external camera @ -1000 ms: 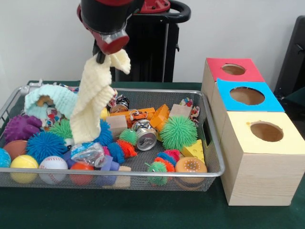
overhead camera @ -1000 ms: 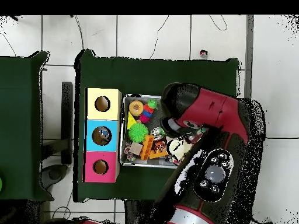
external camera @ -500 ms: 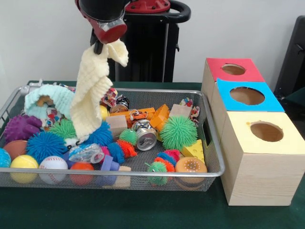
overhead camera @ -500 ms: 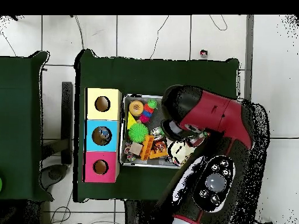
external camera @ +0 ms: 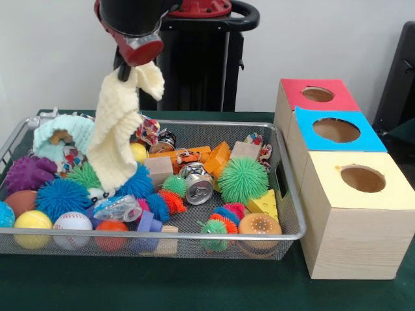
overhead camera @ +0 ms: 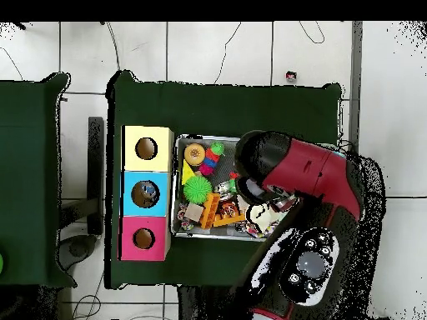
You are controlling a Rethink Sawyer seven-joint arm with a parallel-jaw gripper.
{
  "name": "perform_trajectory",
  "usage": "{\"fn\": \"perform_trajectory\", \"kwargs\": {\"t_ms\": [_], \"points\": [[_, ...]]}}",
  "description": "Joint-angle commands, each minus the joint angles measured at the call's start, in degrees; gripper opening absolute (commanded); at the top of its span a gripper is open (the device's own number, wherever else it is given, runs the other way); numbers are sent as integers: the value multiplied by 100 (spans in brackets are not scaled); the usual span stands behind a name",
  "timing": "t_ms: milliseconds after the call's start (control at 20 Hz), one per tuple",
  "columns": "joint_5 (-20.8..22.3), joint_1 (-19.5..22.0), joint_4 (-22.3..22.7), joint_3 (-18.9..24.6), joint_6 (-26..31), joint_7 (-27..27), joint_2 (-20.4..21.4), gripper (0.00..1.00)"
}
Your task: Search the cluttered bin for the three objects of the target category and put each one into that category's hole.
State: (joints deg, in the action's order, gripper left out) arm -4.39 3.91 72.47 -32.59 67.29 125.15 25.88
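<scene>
Mesh bin point(external camera: 285, 194) before us brims with spiky balls, a can point(external camera: 198, 188) and blocks; our gripper point(external camera: 133, 65) pinches a yellow cloth point(external camera: 117, 136) dangling over its left half, boxes point(external camera: 350, 214) alongside.

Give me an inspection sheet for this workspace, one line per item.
Surface: green table cover.
Job's things: pale yellow cloth hanging from the gripper above the wire bin; red, blue and yellow hole boxes beside it.
Clutter: spiky balls, crushed can, baseball, cheese wedge, donut.
Grippers: shut on the cloth.
Cables: lines on the floor.
Surroundings: white wall, tiled floor.
</scene>
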Motion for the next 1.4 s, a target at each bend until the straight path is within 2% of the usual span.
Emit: {"fn": "perform_trajectory", "kwargs": {"t_ms": [50,250,500,650,950,1400], "points": [[345,286,1028,543,-896,247,-267,0],[521,260,1161,490,-1214,295,-376,0],[666,315,1162,488,-1137,175,-440,0],[682,395,1230,565,-1557,223,-480,0],[805,392,1232,562,-2054,340,-537,0],[739,393,1349,627,-2322,358,-478,0]]}}
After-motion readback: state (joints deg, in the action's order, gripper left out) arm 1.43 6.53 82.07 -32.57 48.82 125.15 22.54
